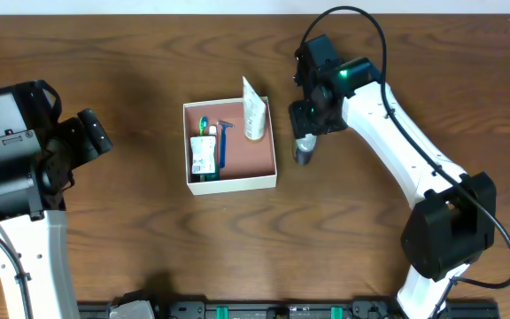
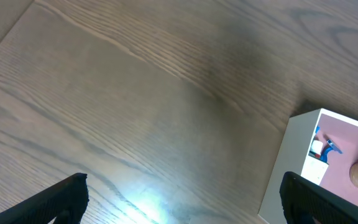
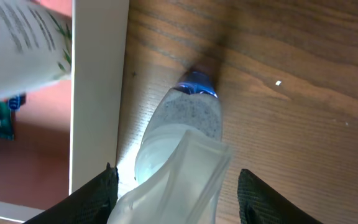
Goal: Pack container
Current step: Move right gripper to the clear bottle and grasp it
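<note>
The right gripper (image 3: 178, 182), open astride the clear tube (image 3: 188, 124) beside the container (image 3: 98, 93), looks set to lift it in; the left gripper (image 2: 184, 183) hangs wide, empty.

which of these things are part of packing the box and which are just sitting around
Part of the job:
- container
- already inside: white tube, blue razor, green toothbrush, green-white packet
- small translucent bottle, outside the right wall, between the open right gripper's fingers

Not in play:
- left gripper, open over the wooden table
</note>
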You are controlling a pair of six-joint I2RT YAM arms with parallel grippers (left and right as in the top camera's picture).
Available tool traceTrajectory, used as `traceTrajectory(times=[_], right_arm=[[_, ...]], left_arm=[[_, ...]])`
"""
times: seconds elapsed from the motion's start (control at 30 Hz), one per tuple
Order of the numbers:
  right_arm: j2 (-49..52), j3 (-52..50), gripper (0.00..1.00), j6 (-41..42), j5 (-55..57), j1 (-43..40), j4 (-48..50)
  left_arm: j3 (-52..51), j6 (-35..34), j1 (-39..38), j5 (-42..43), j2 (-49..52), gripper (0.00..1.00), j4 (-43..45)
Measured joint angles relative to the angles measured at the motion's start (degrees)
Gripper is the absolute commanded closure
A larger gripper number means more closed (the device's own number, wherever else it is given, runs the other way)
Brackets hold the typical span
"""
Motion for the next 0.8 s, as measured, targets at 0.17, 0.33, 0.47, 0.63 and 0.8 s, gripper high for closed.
traceTrajectory(times=[0.17, 0.33, 0.47, 0.63, 0.8], right_arm=[[0.02, -1.01, 0.29, 1.07, 0.39, 0.0, 1.4], [1.07, -2.21, 0.4, 2.08, 0.46, 0.0, 3.15], [1.77, -2.43, 0.42, 2.91, 0.46, 0.0, 4.15], [1.77, -2.47, 0.45, 2.95, 0.46, 0.0, 4.26], [1.77, -2.49, 0.55, 3.48, 0.44, 0.0, 4.44]], left_arm=[[0.0, 0.0, 0.0, 0.0, 0.0, 0.02, 0.0], [0.0, 0.0, 0.0, 0.0, 0.0, 0.02, 0.0], [0.0, 0.0, 0.0, 0.0, 0.0, 0.02, 0.0], [0.0, 0.0, 0.0, 0.0, 0.0, 0.02, 0.0], [0.0, 0.0, 0.0, 0.0, 0.0, 0.02, 0.0]])
